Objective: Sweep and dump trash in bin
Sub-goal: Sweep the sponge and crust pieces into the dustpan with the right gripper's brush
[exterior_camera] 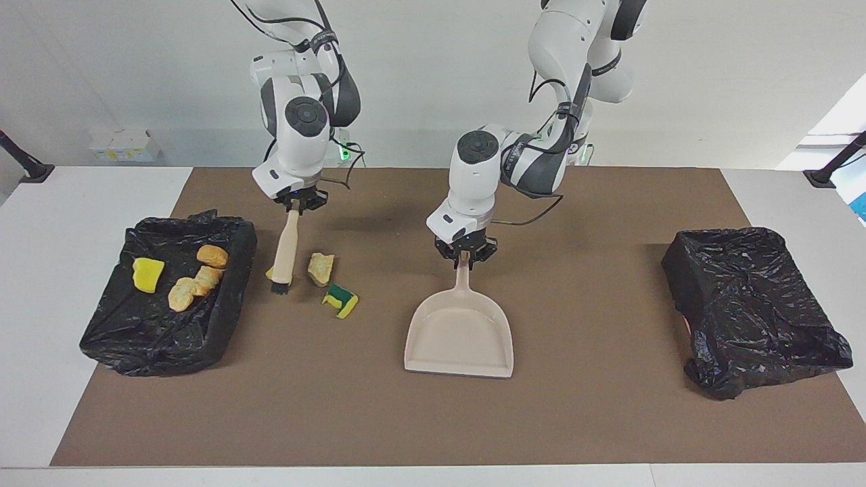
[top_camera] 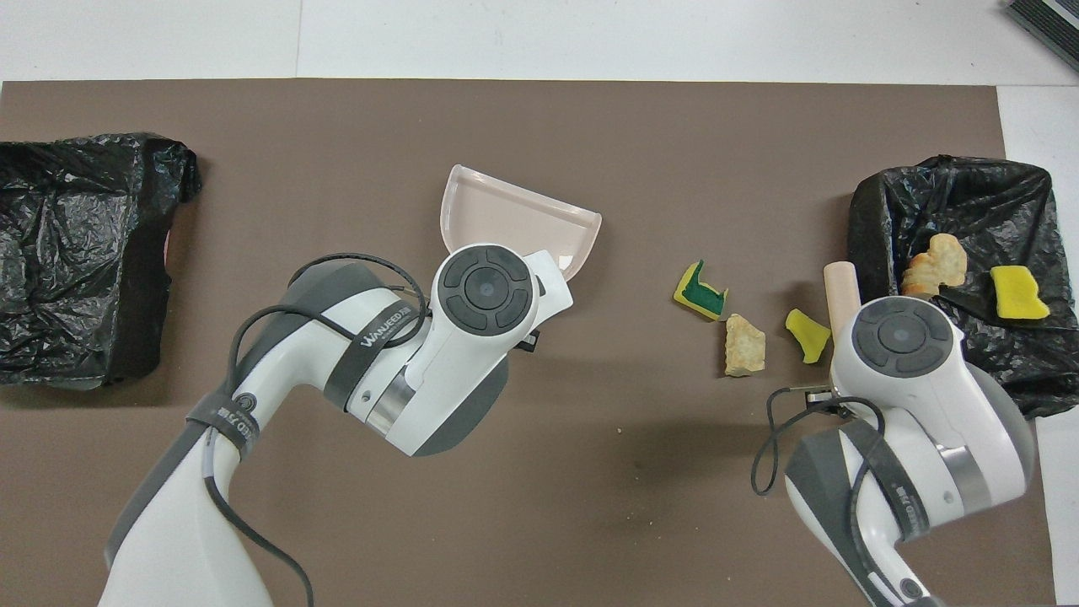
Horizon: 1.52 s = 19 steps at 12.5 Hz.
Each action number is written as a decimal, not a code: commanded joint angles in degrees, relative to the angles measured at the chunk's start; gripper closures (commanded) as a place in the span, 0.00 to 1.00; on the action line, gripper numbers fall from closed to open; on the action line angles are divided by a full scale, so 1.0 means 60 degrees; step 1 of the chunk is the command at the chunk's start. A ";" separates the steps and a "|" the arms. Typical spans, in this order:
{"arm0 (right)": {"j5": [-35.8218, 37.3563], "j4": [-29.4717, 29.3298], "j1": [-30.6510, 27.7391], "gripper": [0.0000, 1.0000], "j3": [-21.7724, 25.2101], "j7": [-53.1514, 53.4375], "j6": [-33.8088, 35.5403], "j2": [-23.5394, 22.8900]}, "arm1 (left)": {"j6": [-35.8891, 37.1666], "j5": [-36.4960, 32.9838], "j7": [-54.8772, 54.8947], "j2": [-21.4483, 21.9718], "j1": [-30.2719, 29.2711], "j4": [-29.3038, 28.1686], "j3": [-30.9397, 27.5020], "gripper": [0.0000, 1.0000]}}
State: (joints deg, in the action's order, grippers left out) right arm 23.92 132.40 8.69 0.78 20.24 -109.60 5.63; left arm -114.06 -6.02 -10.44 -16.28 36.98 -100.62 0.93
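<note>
My right gripper (exterior_camera: 295, 200) is shut on the handle of the beige brush (exterior_camera: 284, 251), whose black bristles hang above the mat beside the bin (exterior_camera: 108, 341) at the right arm's end. Three scraps of trash lie on the mat by the brush: a small yellow piece (top_camera: 807, 334), a tan chunk (exterior_camera: 321, 268) and a green-and-yellow sponge (exterior_camera: 340, 300). A yellow sponge (exterior_camera: 147, 274) and three tan chunks (exterior_camera: 196, 279) lie in that bin. My left gripper (exterior_camera: 465, 254) is shut on the handle of the beige dustpan (exterior_camera: 460, 338), which rests empty on the mat's middle.
A second black-bag-lined bin (exterior_camera: 751, 304) stands at the left arm's end of the table. The brown mat (exterior_camera: 595, 419) covers most of the white table.
</note>
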 commanded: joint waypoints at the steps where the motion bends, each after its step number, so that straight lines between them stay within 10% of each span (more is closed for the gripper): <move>1: 0.0422 0.0360 -0.0408 1.00 -0.0115 -0.0224 -0.0555 0.0000 | 0.0465 -0.0154 0.2653 0.0179 -0.0332 -0.0076 -0.0038 1.00; 9: -0.0470 0.0698 -0.0132 1.00 -0.0144 -0.0327 -0.1143 -0.0190 | 0.1286 -0.0227 0.8105 0.0413 -0.0493 -0.0383 -0.0038 1.00; 19: -0.3180 -0.0898 0.0982 1.00 -0.0159 -0.0443 -0.1025 -0.1319 | 0.1257 -0.1341 0.9401 0.1174 0.0091 -0.1482 -0.0023 1.00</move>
State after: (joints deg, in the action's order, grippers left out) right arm 7.13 128.93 14.37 -0.19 20.03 -115.92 -1.13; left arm -107.16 -12.78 44.67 -12.18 36.06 -105.69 1.13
